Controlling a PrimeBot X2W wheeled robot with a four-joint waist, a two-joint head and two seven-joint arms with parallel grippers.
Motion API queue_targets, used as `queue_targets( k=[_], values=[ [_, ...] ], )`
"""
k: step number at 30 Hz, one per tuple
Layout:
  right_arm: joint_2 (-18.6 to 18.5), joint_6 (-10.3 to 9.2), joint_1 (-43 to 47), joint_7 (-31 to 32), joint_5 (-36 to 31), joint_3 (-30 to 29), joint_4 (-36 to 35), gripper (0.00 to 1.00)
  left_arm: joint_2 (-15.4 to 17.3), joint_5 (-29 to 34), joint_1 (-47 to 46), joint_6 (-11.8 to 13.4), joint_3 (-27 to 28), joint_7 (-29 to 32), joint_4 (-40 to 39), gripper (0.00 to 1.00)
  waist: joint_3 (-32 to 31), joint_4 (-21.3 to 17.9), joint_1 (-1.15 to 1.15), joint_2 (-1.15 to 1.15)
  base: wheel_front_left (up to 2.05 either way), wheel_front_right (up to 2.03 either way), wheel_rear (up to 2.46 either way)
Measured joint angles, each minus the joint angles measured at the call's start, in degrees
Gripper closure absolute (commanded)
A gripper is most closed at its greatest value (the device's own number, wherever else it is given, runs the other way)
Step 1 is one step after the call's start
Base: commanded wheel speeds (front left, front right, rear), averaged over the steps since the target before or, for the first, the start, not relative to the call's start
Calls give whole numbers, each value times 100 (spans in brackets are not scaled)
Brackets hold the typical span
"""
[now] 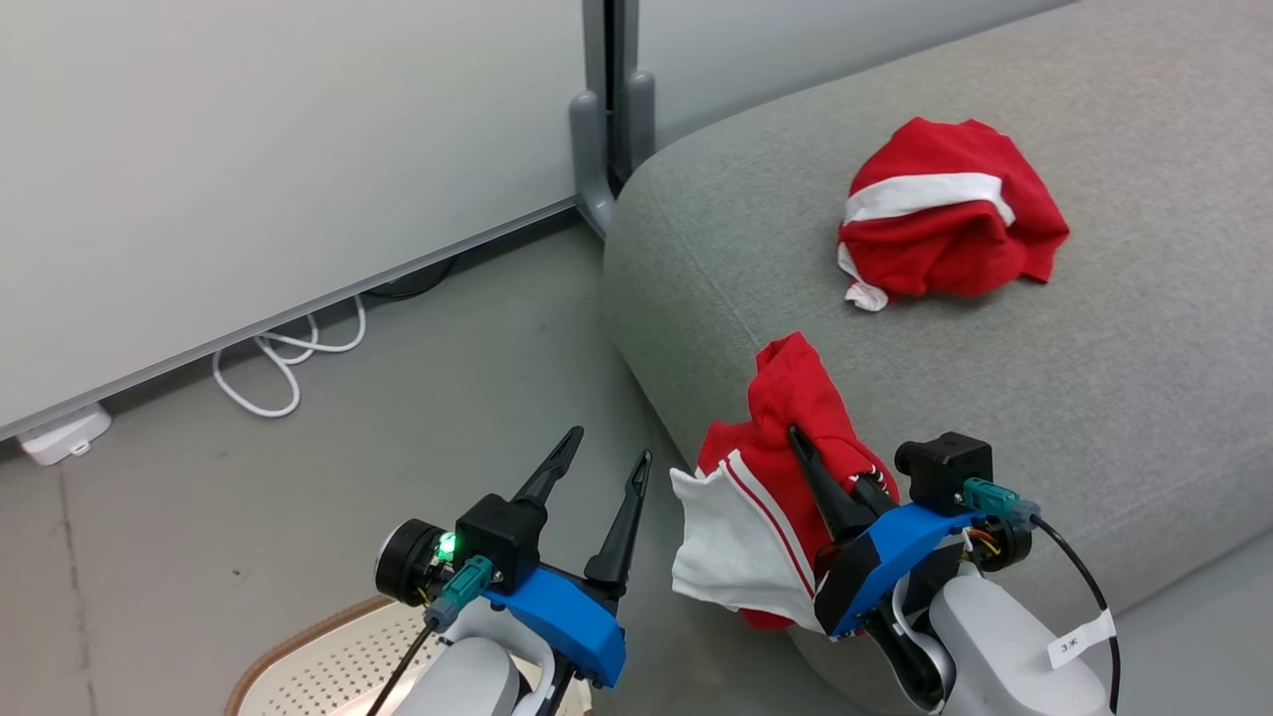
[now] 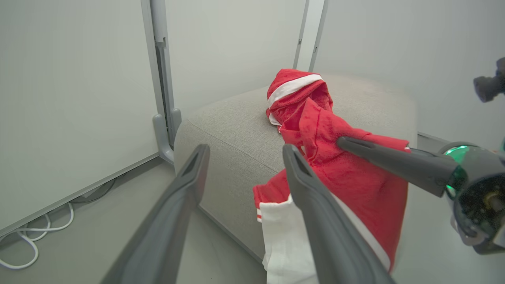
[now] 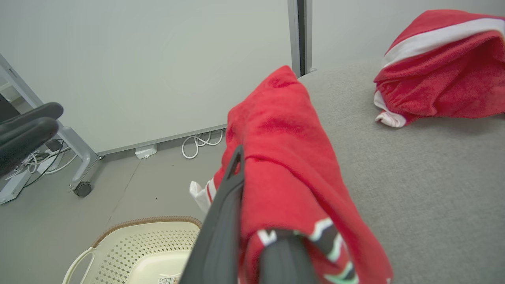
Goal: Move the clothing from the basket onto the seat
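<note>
One red garment with a white stripe (image 1: 945, 214) lies bunched on the light-grey seat (image 1: 1044, 418); it also shows in the wrist views (image 2: 296, 88) (image 3: 442, 71). My right gripper (image 1: 808, 452) is shut on a second red garment with a white panel (image 1: 771, 497), held at the seat's near corner with the white part hanging down over the edge. The cloth drapes over the gripper's fingers (image 3: 230, 185). My left gripper (image 1: 610, 447) stands open and empty just left of it, above the floor. The cream basket (image 1: 328, 651) with its brown rim sits below my left arm; what shows of its inside (image 3: 150, 252) is bare.
A pale partition wall runs behind, with a grey post and foot (image 1: 597, 149) close to the seat's back corner. A white cable (image 1: 283, 368) and a small white box (image 1: 62, 435) lie on the grey floor along the wall. A wheeled frame leg (image 3: 81, 185) stands left of the basket.
</note>
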Motion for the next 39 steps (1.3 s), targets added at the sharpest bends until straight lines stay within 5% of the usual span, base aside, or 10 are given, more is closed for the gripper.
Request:
queue_targets(
  k=[16,39],
  values=[
    [19,0,11,0,-5,-12,-57,100,-43,87,-3,-68,36,1,83,0,35,-548,0,0,0,0,0],
    [54,0,-216,0,5,-375,-233,100,-16,236,-89,-151,110,0,57,0,297,-457,0,0,0,0,0]
  ],
)
